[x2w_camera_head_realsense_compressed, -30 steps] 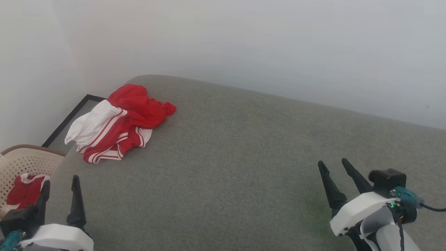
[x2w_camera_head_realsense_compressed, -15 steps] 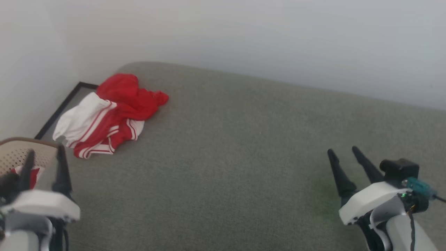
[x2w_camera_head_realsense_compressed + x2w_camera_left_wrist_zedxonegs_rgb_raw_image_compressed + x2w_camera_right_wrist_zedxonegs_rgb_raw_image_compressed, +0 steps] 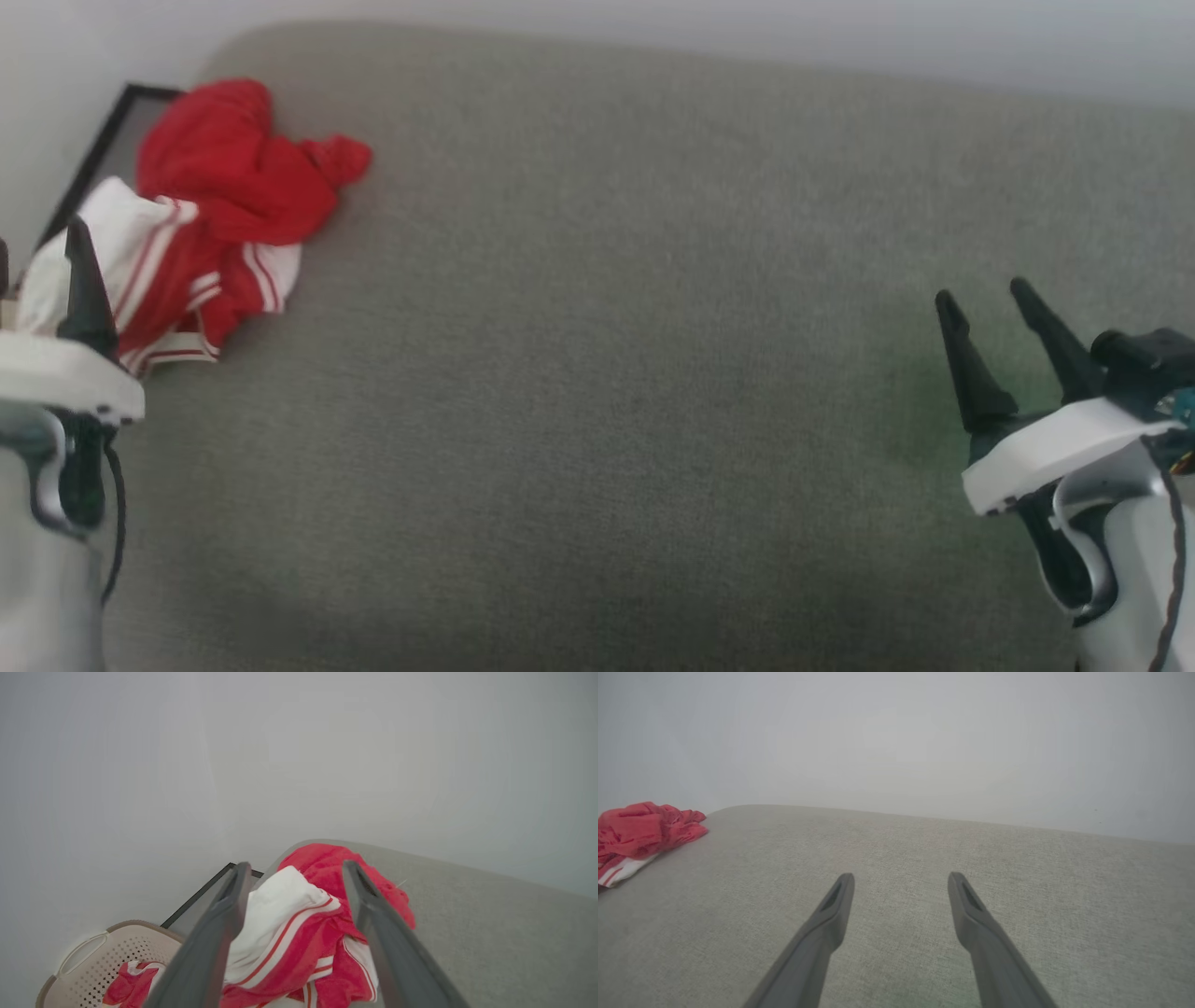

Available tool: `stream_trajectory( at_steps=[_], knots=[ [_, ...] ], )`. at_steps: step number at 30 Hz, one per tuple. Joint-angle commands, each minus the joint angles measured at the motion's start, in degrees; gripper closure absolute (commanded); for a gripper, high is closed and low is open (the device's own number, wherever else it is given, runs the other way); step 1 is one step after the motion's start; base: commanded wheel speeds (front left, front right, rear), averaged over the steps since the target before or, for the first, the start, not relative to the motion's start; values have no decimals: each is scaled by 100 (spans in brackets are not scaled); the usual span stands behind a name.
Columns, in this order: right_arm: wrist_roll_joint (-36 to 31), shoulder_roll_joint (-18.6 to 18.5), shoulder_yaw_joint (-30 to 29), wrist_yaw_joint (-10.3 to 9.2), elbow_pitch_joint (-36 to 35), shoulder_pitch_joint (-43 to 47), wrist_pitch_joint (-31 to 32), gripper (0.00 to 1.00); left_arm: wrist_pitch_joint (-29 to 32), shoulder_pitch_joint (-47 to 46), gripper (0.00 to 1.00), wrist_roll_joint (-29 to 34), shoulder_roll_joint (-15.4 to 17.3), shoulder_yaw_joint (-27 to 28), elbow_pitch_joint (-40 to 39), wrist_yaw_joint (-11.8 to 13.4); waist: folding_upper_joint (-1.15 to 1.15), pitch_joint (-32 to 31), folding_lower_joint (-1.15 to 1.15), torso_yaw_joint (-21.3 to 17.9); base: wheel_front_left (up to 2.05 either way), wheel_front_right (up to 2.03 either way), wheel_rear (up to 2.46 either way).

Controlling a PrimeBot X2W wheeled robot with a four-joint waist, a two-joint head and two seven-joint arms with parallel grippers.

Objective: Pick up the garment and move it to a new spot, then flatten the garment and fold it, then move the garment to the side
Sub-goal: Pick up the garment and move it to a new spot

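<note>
Found the right gripper (image 3: 982, 291) nearest, low over the flat grey-green woven cushion (image 3: 597, 373), long dark fingers spread, empty. Found the left gripper (image 3: 296, 865) likewise splayed, pinching nothing, near the crumpled bright red soft T-shirt with white striped sleeves (image 3: 224, 187) heaped at the cushion's far left corner. Noted alongside a beige perforated plastic basket (image 3: 117, 927) holding red cloth; beyond, a thin black frame (image 3: 149, 91) and plain pale wall (image 3: 840, 28).

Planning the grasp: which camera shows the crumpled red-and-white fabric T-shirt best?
The left wrist view: the crumpled red fabric T-shirt with white striped sleeves is closest and sharpest there. The head view shows most of the heap, blurred, far left. The right wrist view catches its edge.
</note>
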Motion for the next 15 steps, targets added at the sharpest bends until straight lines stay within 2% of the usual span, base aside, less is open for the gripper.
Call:
stream_trajectory(
  at_steps=[1, 6, 11, 15],
  knots=[
    [-59, -31, -14, 3, -104, -60, 44, 0, -8, -228, 0, 37, 46, -39, 196, -26, 0, 388, 0, -126, 0, 0, 0],
    [-130, -72, -73, 3, -396, -144, 176, 0, 61, -819, 0, 10, 142, -97, 961, -8, 0, 669, 0, -153, 0, 0, 0],
    [-230, -142, -120, 3, -784, -231, 404, 0, 376, -1544, 0, 18, 297, -173, 1994, 89, 0, 987, 0, -165, 0, 0, 0],
    [-300, -234, -161, 3, -1157, -272, 622, 0, 677, -2076, 0, -40, 388, -216, 2698, 39, 0, 1253, 0, -183, 0, 0, 0]
  ],
)
